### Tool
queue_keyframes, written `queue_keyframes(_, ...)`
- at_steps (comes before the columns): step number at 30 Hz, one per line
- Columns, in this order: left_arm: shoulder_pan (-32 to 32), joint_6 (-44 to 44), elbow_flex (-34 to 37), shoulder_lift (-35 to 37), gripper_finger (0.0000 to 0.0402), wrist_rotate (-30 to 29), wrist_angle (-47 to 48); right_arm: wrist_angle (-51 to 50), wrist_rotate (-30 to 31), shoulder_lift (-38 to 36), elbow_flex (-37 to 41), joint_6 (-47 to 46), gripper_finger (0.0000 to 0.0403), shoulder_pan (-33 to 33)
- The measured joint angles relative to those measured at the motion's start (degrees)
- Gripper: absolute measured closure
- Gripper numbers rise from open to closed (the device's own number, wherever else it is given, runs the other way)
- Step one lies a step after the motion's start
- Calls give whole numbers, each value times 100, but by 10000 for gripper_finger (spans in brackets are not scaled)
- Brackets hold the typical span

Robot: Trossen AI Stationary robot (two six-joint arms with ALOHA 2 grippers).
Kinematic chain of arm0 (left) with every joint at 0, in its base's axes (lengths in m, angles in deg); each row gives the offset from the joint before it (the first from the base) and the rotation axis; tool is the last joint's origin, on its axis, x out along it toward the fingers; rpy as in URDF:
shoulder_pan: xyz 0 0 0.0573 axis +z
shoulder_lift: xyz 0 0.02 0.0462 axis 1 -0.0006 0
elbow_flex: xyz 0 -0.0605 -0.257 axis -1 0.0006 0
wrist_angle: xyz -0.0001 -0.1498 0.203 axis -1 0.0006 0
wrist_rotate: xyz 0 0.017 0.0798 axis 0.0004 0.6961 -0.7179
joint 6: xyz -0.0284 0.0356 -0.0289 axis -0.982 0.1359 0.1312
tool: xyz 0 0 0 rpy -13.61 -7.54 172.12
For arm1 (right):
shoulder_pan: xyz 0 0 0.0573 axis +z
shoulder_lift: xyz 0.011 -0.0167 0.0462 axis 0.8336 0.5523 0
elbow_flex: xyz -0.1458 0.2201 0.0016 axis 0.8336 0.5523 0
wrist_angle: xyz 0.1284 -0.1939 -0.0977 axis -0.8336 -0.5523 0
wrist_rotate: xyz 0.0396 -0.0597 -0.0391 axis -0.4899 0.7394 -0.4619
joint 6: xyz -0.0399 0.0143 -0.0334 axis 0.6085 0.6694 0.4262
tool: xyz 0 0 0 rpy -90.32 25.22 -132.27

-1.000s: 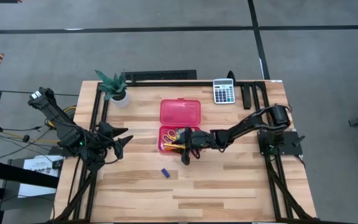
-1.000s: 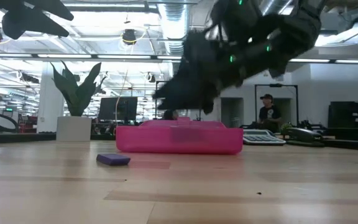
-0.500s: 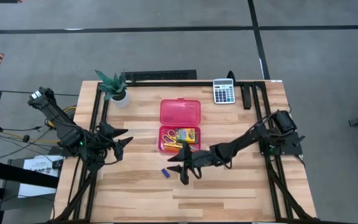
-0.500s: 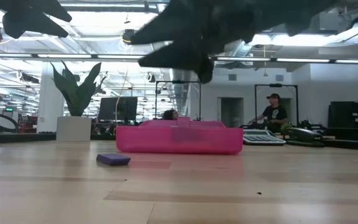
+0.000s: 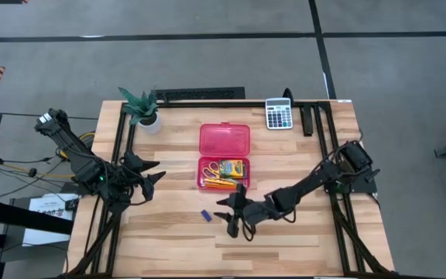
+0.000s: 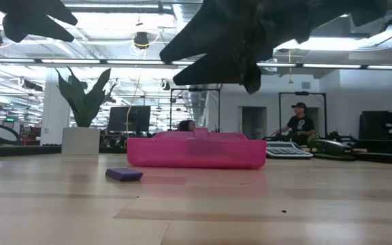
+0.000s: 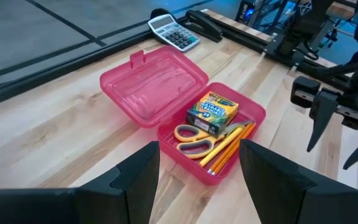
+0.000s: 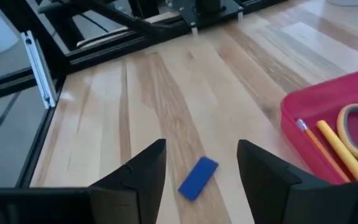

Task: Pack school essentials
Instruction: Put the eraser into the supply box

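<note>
Eraser [image 5: 205, 215]: one small blue block, lying flat on the bare table [image 5: 300, 240], apart from the open pink case [image 5: 224, 159] and on the side of it away from the calculator [image 5: 279, 114]. Besides the calculator, it is the only school item seen outside the case. Scissors [image 7: 194, 138], pencils [image 7: 229, 146] and crayon box [image 7: 212, 112] already lie in the case's tray.

Right gripper [image 5: 231, 216]: raised above the table, just beside the eraser, not touching it. Fingers are parted and hold nothing. In the right wrist view the eraser [image 8: 198, 178] sits ahead of the gap between the two fingers, its long axis slanted across the line of approach rather than square to it.

Left gripper [image 5: 155, 170]: parked near the left edge of the table, fingers partly open and empty, well apart from the eraser.

Assessment: the right arm is clearly the nearer and is lined up for the pick. The next move appears to depend on lowering over the eraser and turning the wrist so the fingers close across its short side.
</note>
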Motion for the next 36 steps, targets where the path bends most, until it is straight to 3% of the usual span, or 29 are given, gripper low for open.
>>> queue_keyframes(4, 0, 0, 0, 0, 193, 14, -7, -51, 35, 197, -102, -1, 193, 24)
queue_keyframes(20, 0, 42, 0, -1, 193, 44, -15, -614, 342, 1952, -1946, 292, 192, -8)
queue_keyframes(29, 0, 61, 0, -1, 193, 94, 0, -899, 787, 2661, -2353, -760, 192, 54)
queue_keyframes(36, 0, 153, 0, -1, 193, 94, -4, -1394, 920, 2745, -2367, -1409, 192, 86)
